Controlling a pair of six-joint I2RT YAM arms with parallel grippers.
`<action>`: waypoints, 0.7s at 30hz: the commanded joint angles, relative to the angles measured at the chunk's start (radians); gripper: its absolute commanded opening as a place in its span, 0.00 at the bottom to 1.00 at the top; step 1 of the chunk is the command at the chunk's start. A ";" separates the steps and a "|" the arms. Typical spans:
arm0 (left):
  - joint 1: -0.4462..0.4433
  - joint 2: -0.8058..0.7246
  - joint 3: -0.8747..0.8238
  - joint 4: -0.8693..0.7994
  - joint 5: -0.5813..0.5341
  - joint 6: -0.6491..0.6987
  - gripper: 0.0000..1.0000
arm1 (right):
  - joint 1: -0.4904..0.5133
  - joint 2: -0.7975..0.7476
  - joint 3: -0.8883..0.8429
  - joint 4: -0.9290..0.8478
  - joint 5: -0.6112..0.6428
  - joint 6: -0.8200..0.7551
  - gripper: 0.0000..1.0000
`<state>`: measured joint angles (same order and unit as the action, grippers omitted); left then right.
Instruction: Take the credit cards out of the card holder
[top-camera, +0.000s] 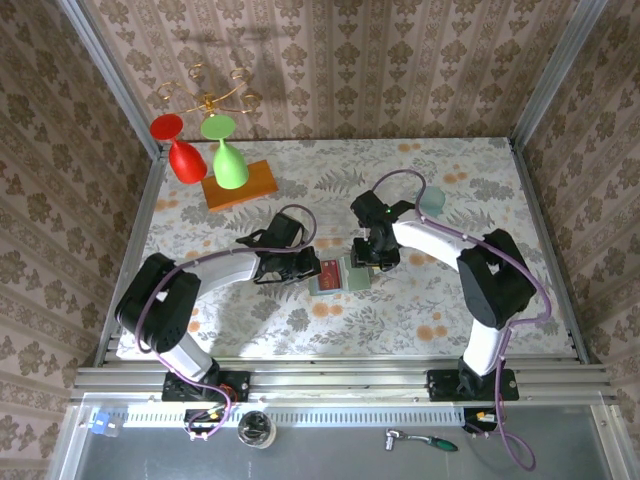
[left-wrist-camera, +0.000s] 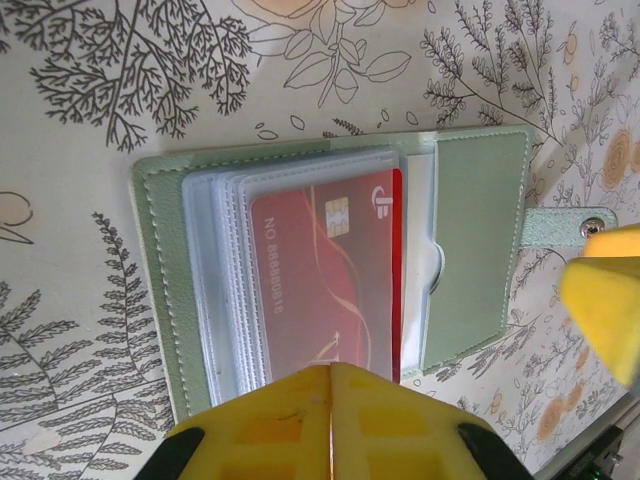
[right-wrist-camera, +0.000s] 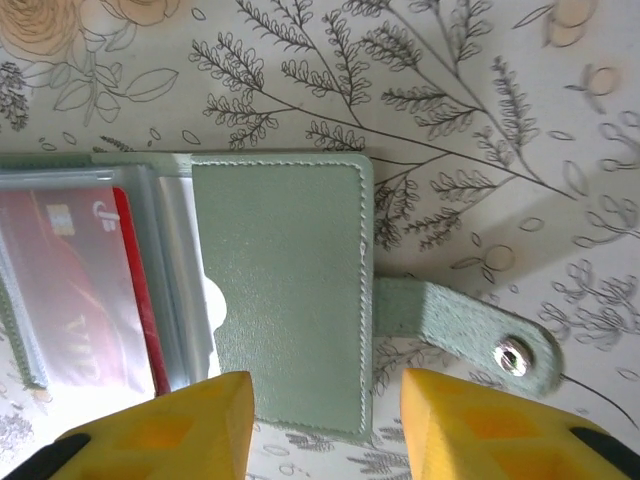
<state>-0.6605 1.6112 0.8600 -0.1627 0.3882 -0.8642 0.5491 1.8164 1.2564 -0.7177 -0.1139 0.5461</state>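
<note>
Closest to us, the left pincer (left-wrist-camera: 330, 388) has its two yellow fingers pressed together with nothing between them, their tips at the near edge of the wallet (left-wrist-camera: 475, 240). We judge it is set there to pin the wallet against the table (left-wrist-camera: 80, 120) rather than to grasp, though we cannot tell whether it truly bears down. Just beyond those tips the red card (left-wrist-camera: 325, 285) lies face up inside the clear sleeves (left-wrist-camera: 215, 290), fully seated, so no card is out yet. We cannot tell whether more cards sit in the sleeves under it. Off to the right of the left pincer lies the wallet's plain green pocket, and there we meet the right pincer (right-wrist-camera: 327, 390). Its fingers stand moderately apart and hold nothing. One finger hangs over the seam between sleeves and pocket, the other just off the wallet's outer edge, near the snap tab (right-wrist-camera: 470, 335) that lies flat on the table beyond it. We judge this straddle leaves the right pincer free to move across to the card while the other side is held down, since a loose wallet would slide along with any pull. Far beyond the right pincer stands a cup (top-camera: 432, 200), and far beyond the left pincer a wooden block (top-camera: 250, 185), both well apart from the work.
</note>
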 joint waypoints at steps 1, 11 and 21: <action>-0.001 0.021 0.022 0.024 0.010 -0.012 0.10 | 0.004 0.029 -0.022 0.018 -0.044 0.024 0.48; 0.013 0.010 0.003 0.034 0.012 -0.013 0.10 | 0.003 0.060 -0.052 0.067 -0.101 0.064 0.46; 0.027 0.021 0.010 0.034 0.030 -0.006 0.09 | 0.005 0.019 -0.074 0.069 -0.104 0.092 0.36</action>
<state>-0.6415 1.6291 0.8600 -0.1265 0.3973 -0.8684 0.5491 1.8694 1.1961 -0.6498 -0.1963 0.6186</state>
